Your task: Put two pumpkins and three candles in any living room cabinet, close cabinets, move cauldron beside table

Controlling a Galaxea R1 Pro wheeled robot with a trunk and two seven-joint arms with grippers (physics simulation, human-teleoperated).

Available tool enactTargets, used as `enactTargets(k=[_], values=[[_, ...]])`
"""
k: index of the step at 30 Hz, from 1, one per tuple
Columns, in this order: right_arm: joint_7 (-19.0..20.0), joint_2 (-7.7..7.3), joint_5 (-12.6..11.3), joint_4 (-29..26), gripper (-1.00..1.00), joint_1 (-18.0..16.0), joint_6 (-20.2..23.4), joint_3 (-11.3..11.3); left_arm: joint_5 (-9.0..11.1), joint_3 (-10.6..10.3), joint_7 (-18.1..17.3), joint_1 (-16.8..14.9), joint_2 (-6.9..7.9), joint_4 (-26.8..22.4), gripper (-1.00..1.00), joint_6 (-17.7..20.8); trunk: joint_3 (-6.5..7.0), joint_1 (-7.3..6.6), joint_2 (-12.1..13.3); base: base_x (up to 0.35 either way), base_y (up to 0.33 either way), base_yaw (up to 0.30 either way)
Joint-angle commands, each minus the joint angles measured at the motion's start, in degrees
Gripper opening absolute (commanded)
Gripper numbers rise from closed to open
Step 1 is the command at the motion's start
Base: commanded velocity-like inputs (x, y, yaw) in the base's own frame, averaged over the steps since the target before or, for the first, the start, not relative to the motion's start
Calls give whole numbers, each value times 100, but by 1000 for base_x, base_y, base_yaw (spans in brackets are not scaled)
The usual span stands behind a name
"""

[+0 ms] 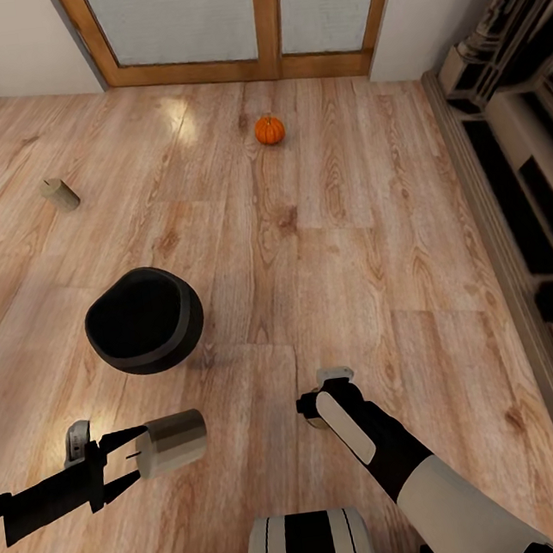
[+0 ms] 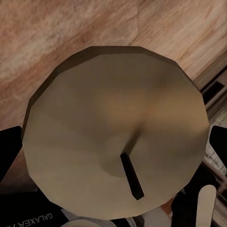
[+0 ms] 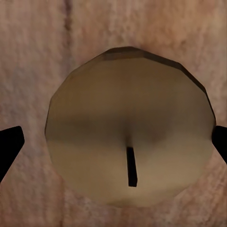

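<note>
Left gripper (image 1: 130,457) holds one candle (image 1: 171,442) sideways above the floor (image 1: 350,241); right gripper (image 3: 113,142) straddles a second candle (image 3: 130,125), grip unconfirmed. Close firmly before lifting, then carry both level to the cabinet (image 1: 521,220) along the floor's right edge.

Left arm: black, reaching in from the head view's lower-left edge, held level.
Left gripper (image 1: 130,456): jaws clamped on a candle (image 1: 171,442) held sideways.
Right arm: white forearm, black wrist, angled downward.
Right gripper (image 1: 325,392): pointing down, fingers (image 3: 8,144) flanking a second candle (image 3: 130,125).
</note>
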Motion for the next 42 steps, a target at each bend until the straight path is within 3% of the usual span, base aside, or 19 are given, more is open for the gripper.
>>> enactTargets(k=[1, 9, 16, 27, 28, 42], values=[[-55, -4, -194, 263, 100, -3, -107, 19, 65, 3, 59, -5, 0, -2, -100, 14, -4, 2, -1, 0, 0, 0], [-147, 11, -185, 290, 100, -3, -109, 19, 65, 3, 59, -5, 0, -2, -100, 14, -4, 2, -1, 0, 0, 0], [-207, 27, 292, 305, 100, -3, -108, -13, 65, 3, 59, -5, 0, -2, -100, 14, -4, 2, -1, 0, 0, 0], [-202, 31, 376, 309, 100, -3, -109, -25, 65, 3, 59, -5, 0, -2, -100, 14, -4, 2, -1, 0, 0, 0], [-202, 31, 377, 309, -100, -3, -109, -25, 65, 3, 59, -5, 0, -2, -100, 14, -4, 2, -1, 0, 0, 0], [-161, 23, 363, 309, -100, -3, -109, -25, 65, 3, 59, -5, 0, -2, -100, 14, -4, 2, -1, 0, 0, 0]])
